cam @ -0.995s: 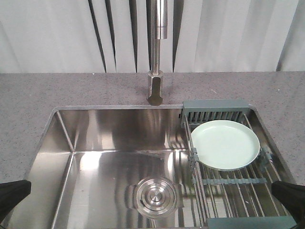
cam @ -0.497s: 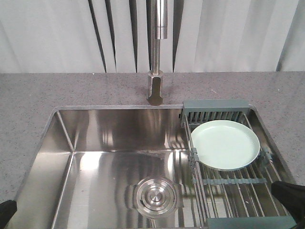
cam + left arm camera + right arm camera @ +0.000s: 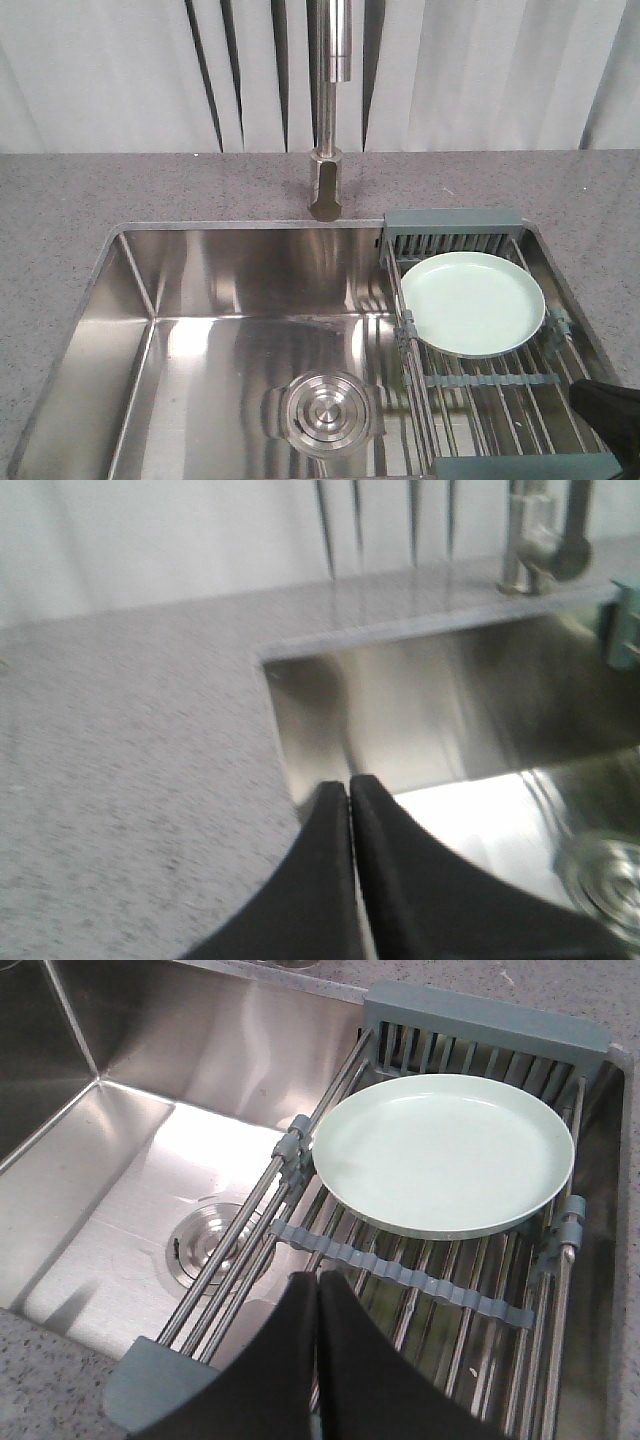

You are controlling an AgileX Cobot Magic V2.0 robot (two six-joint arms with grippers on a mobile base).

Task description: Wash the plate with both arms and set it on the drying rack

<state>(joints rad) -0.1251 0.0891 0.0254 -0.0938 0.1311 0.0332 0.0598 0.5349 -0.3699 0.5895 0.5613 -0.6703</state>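
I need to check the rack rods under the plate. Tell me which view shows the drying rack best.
The right wrist view: the drying rack fills the frame, rods, cross strap and end bars sharp under the plate. The front view shows it smaller, its near corner hidden. The left wrist view catches only a blurred end at the edge.

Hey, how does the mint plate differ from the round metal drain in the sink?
The plate is pale mint green and matte; the drain is shiny steel. The plate lies on the drying rack over the right side of the sink, while the drain is set into the basin floor. The plate has a smooth face with a low rim; the drain shows concentric rings. The plate looks wider. Both are round and lie flat.
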